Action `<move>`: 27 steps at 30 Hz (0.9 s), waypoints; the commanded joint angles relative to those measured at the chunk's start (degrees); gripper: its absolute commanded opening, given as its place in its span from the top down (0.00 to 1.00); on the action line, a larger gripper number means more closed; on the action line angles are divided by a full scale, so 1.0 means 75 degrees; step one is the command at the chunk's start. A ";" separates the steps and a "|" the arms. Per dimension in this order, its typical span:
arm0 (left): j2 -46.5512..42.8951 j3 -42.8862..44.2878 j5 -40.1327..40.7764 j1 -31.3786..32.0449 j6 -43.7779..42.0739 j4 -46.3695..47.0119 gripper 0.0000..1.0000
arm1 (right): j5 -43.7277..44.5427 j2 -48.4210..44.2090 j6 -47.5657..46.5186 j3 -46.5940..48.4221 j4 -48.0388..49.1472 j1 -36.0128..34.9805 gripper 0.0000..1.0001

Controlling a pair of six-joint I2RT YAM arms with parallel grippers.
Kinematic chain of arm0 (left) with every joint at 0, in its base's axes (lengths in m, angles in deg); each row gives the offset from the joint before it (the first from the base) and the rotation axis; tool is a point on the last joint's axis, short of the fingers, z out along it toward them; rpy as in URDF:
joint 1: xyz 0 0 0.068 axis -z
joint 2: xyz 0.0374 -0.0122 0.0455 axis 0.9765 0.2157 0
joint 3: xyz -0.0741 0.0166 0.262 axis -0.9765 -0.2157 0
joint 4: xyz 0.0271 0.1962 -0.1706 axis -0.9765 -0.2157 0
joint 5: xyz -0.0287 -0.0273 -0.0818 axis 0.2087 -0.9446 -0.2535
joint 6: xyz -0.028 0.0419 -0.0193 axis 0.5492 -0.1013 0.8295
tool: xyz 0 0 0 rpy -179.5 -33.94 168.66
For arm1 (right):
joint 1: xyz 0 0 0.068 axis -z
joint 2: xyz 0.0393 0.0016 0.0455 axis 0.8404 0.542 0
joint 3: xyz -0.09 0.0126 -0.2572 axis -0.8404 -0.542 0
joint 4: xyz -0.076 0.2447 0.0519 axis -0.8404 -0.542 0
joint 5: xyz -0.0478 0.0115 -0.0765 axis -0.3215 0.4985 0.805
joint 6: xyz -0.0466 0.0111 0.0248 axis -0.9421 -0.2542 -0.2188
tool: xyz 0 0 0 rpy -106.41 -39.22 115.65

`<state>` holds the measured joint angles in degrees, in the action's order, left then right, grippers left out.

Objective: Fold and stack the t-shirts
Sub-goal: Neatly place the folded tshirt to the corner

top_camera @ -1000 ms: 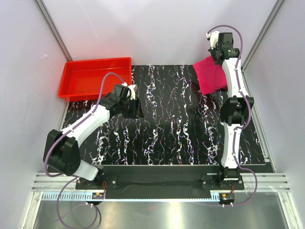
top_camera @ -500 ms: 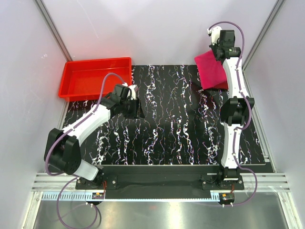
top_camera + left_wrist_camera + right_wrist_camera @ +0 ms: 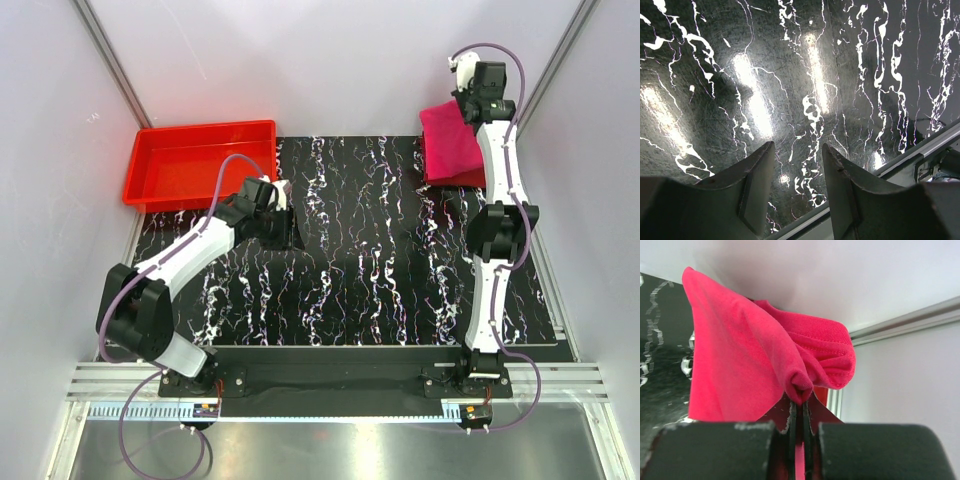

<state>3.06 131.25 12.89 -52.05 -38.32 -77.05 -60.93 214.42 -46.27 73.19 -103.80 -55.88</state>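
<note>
Fabric of the magenta-pink t-shirt [image 3: 740, 355] is bunched between the pressed-together fingers of the right gripper [image 3: 800, 412], which holds it hanging over the far right corner of the table [image 3: 350, 270]. A darker red strip [image 3: 457, 181] under its lower edge may be the 2nd shirt. Left gripper [image 3: 797, 147], jaws spread and empty, hovers above the marbled surface near the red tray [image 3: 190, 170].

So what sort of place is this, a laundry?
Probably a robot test cell, not a laundry: left arm and right arm bolted to a black marbled table, plain white walls around it, one pink t-shirt pinched in the right gripper.
</note>
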 commanded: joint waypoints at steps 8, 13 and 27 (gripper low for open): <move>0.0340 0.0629 -0.0146 0.0011 -0.0064 -0.0087 0.53 | -0.0649 0.0530 -0.0193 -0.0106 0.1292 0.0447 1.00; 0.0563 0.0781 -0.0052 0.0093 -0.0040 -0.0087 0.53 | -0.0966 0.1152 -0.0228 0.0105 0.1960 0.0693 1.00; 0.0892 0.0980 0.0322 0.0479 -0.0052 -0.0591 0.53 | -0.0121 0.2794 0.0298 0.0562 0.4692 0.1572 0.44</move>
<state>10.23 135.41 13.87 -49.16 -38.30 -80.77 -63.86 237.41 -46.40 75.29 -78.77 -45.41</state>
